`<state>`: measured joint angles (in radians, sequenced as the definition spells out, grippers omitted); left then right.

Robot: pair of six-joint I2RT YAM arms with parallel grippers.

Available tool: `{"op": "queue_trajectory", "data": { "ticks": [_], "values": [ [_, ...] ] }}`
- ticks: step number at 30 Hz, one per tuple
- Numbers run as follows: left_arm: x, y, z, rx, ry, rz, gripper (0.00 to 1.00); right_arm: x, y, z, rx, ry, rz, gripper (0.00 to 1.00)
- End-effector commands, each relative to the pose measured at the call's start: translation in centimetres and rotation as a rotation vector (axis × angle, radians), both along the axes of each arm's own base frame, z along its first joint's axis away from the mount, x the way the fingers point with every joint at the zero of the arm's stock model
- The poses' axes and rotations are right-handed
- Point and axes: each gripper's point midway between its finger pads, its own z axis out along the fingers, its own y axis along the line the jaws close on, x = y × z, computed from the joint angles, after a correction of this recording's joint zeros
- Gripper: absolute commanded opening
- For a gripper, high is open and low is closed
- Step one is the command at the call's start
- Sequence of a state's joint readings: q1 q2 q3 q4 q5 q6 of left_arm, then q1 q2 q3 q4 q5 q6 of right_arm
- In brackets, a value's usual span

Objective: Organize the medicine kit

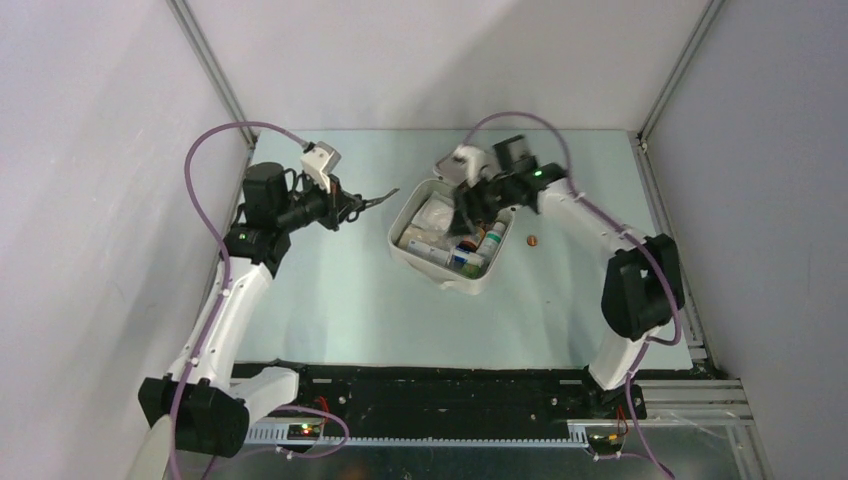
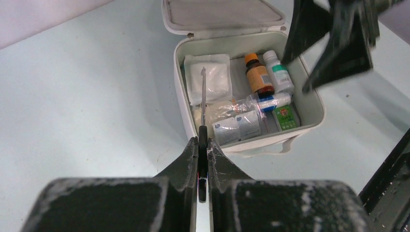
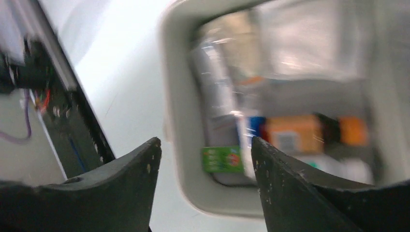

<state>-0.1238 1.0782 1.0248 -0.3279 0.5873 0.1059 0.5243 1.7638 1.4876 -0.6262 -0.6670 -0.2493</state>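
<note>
Kit: the medicine kit (image 1: 452, 281) lies open on the counter (image 1: 330, 300), toward the far side, with its lid (image 2: 222, 12) folded back.
Left hand: the left hand (image 1: 358, 204) is clenched on a thin metal tool (image 2: 203, 96) with a dark handle. I cannot tell what kind of tool it is.
Left hand and kit: the hand hangs to the left of the kit and apart from it. The tool points at the kit's left rim.
Right hand: the right hand (image 1: 470, 210) is released, its fingers spread with nothing between them.
Right hand and kit: it hovers over the far right part of the open kit.
Left wrist view only: it shows the contents sharply.
- A gauze pad (image 2: 210, 79) lies on the left.
- A brown bottle (image 2: 257, 77) with an orange cap lies beside a white bottle (image 2: 278, 72).
- Clear bags (image 2: 237, 125) and a green box (image 2: 285, 117) lie along the near wall.
Right wrist view only: it is blurred. It shows the spread fingers (image 3: 140, 164) over the kit's rim, with the green box and the brown bottle below.
Top view only: a small brown round thing (image 1: 533, 239) lies on the counter just right of the kit.
</note>
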Motion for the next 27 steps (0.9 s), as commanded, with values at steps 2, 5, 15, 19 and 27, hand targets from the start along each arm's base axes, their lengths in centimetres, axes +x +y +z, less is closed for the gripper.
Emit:
{"op": "queue_trajectory", "data": {
  "ticks": [2, 5, 15, 19, 27],
  "values": [
    [2.0, 0.4, 4.4, 0.009, -0.124, 0.013, 0.00, 9.9, -9.8, 5.8, 0.180, 0.055, -0.522, 0.80],
    [2.7, 0.8, 4.5, 0.028, -0.110, 0.039, 0.00, 13.3, -14.2, 2.9, 0.216, 0.219, -0.737, 0.85],
    [4.4, 2.5, 3.6, 0.194, -0.055, 0.065, 0.00, 19.5, -21.7, -4.8, 0.288, 0.490, -1.036, 0.99],
    [4.4, 3.6, 3.2, 0.269, -0.048, 0.079, 0.00, 21.0, -20.6, -6.1, 0.401, 0.574, -0.983, 0.99],
    [4.8, 4.7, 3.3, 0.342, -0.045, 0.107, 0.00, 21.5, -17.6, -1.6, 0.660, 0.512, -0.600, 0.80]
  ]
}}
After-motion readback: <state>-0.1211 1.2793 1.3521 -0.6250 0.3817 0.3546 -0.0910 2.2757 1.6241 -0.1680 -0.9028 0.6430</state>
